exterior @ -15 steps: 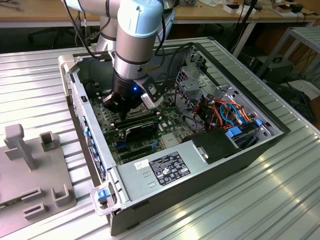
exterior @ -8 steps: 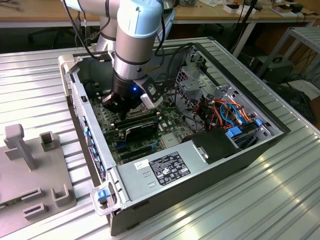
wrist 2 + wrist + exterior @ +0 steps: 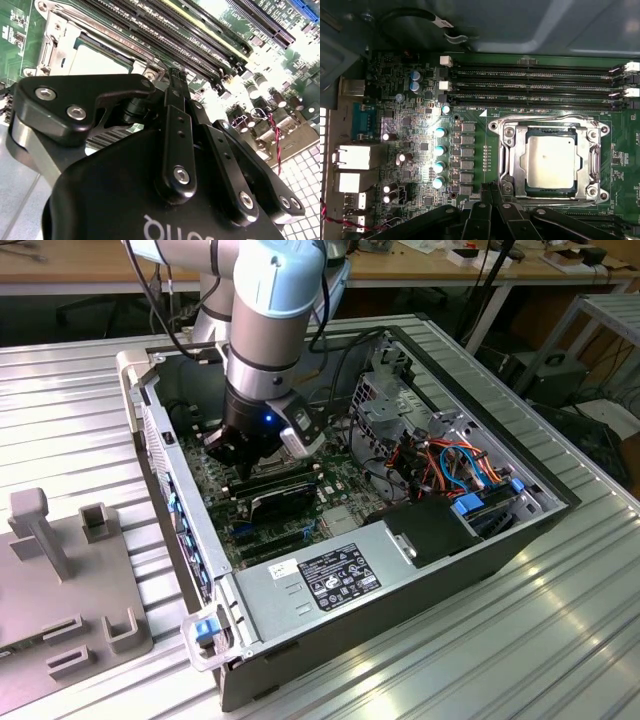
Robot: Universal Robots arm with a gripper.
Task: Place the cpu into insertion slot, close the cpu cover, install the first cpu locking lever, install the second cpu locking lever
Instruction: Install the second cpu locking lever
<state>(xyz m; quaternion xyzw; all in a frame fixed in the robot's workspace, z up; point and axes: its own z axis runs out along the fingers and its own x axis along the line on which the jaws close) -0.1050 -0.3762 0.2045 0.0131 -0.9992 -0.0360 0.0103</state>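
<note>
Exterior view: arm reaches down into the open computer case [image 3: 480, 540], gripper [image 3: 232, 447] low over the green motherboard [image 3: 345, 485], centre-left of frame. Black memory sticks [image 3: 280, 485] lie just beside it; a bundle of orange and blue cables [image 3: 460, 465] sits well apart, toward that view's right.

First wrist view: cpu [image 3: 551, 161] seated in the insertion slot [image 3: 551, 189], silver face up. The cpu cover [image 3: 552, 132] lies flat around it, framing the chip. Fingers [image 3: 487, 197] are pressed together, nothing between them, tips just beside the socket's edge. Capacitors [image 3: 440, 149] and memory slots [image 3: 530, 85] border the socket.
</note>
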